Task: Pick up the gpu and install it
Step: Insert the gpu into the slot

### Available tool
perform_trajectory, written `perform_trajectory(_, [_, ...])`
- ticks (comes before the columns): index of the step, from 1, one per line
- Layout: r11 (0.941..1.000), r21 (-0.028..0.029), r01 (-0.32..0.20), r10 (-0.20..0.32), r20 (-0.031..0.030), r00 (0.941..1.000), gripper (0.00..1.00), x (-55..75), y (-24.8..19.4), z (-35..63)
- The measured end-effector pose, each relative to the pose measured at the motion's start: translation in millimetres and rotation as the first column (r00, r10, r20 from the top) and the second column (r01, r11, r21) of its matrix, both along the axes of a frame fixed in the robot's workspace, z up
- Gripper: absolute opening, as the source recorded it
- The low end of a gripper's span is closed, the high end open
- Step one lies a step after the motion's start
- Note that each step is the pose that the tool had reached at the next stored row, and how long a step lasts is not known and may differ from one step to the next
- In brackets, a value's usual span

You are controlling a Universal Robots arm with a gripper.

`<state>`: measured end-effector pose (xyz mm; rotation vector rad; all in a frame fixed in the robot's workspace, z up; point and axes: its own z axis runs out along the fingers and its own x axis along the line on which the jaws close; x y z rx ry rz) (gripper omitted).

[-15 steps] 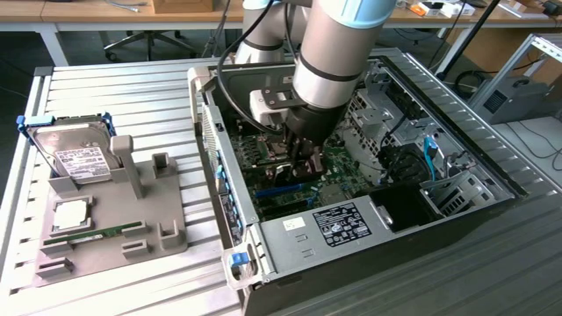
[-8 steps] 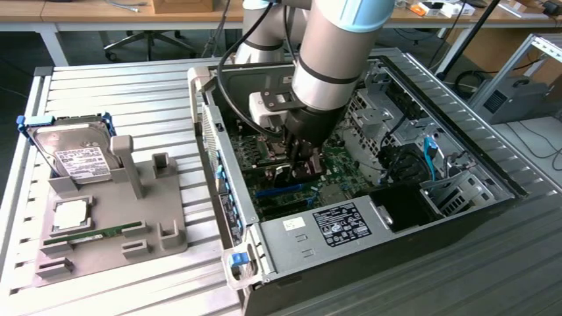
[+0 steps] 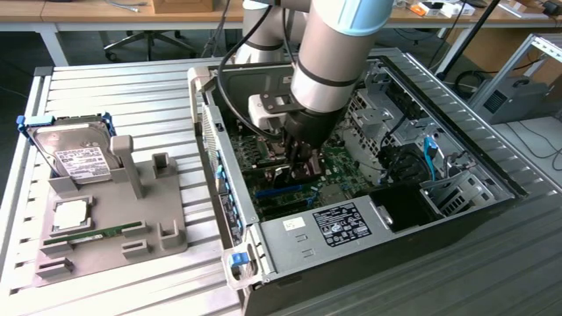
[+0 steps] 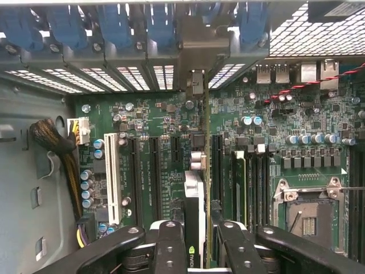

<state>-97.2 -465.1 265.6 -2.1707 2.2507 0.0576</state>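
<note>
Inside the open PC case [image 3: 299, 240] the gripper [image 4: 197, 242] has its jaws clamped on the gpu [image 4: 194, 197]. The card's standing on edge, down among the slots of the case's motherboard [image 4: 148, 123]. Further in, its bracket end meets the case's back wall by the blue clips [image 4: 114, 25].

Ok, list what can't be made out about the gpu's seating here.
- Wrist view: the gpu stands edge-on, hiding its connector edge and the slot beneath.
- Exterior view: the arm and hand cover most of the card and its slot.
</note>
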Motion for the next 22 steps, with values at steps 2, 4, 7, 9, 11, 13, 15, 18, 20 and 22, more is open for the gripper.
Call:
perform_trajectory(2, [1.0, 0.0, -0.002, 0.002, -0.0001, 1.0, 0.27, -0.1, 0.2, -0.8])
perform_trajectory(4, [1.0, 0.0001, -0.003, 0.003, 0.0, 1.0, 0.27, -0.2, 0.3, -1.3])
perform_trajectory(7, [1.0, -0.0001, -0.003, 0.003, -0.0001, 1.0, 0.27, -0.5, 0.3, -1.9])
perform_trajectory(9, [1.0, 0.0001, -0.003, 0.003, 0.0, 1.0, 0.27, -0.7, 0.3, -2.2])
perform_trajectory(11, [1.0, 0.0002, -0.003, 0.003, 0.0001, 1.0, 0.27, -0.8, 0.3, -2.8])
perform_trajectory(13, [1.0, 0.0, -0.003, 0.003, 0.0, 1.0, 0.27, -0.9, 0.3, -3.4])
perform_trajectory(15, [1.0, 0.0001, -0.003, 0.003, 0.0, 1.0, 0.27, -0.9, 0.3, -4.1])
perform_trajectory(18, [1.0, 0.0003, -0.003, 0.003, 0.0, 1.0, 0.27, -1.0, 0.4, -4.1])
perform_trajectory(20, [1.0, 0.0003, -0.003, 0.003, 0.0, 1.0, 0.27, -1.0, 0.3, -4.2])
perform_trajectory(22, [1.0, 0.0005, -0.003, 0.003, 0.0001, 1.0, 0.27, -1.0, 0.4, -5.0])
